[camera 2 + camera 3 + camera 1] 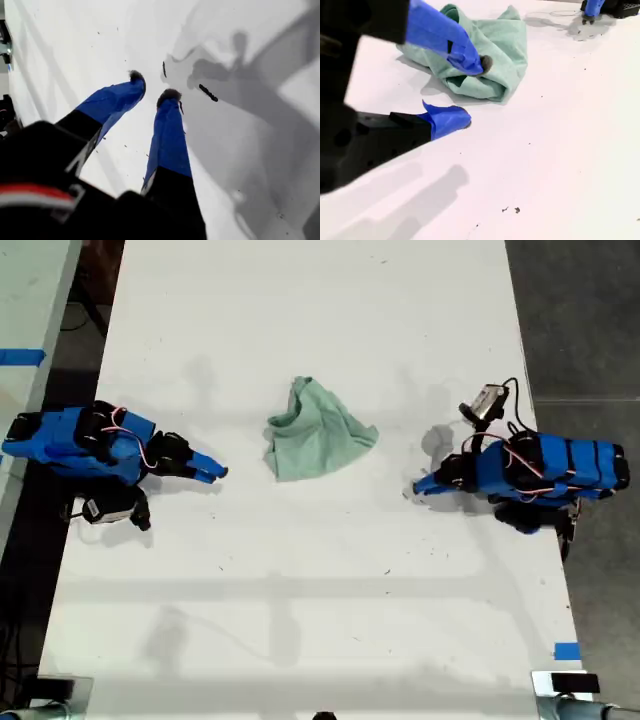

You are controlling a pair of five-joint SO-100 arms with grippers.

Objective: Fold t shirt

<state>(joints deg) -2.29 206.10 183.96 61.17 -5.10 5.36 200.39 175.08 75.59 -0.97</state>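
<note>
Exterior view shows the crumpled pale mint-green fabric t shirt (316, 430) bunched mid-counter (300, 620), between both arms. Second gripper (476, 92) has fingers slightly apart facing it, probably lining up a grab; first gripper (152, 86), fingers slightly apart, holds nothing.

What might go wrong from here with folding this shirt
The t shirt lies bunched in a wrinkled heap, so a pinch may catch several layers and fold it crooked. My second gripper is only slightly open short of it, apart from the cloth, and could close on nothing. My first gripper sees only bare table.
</note>
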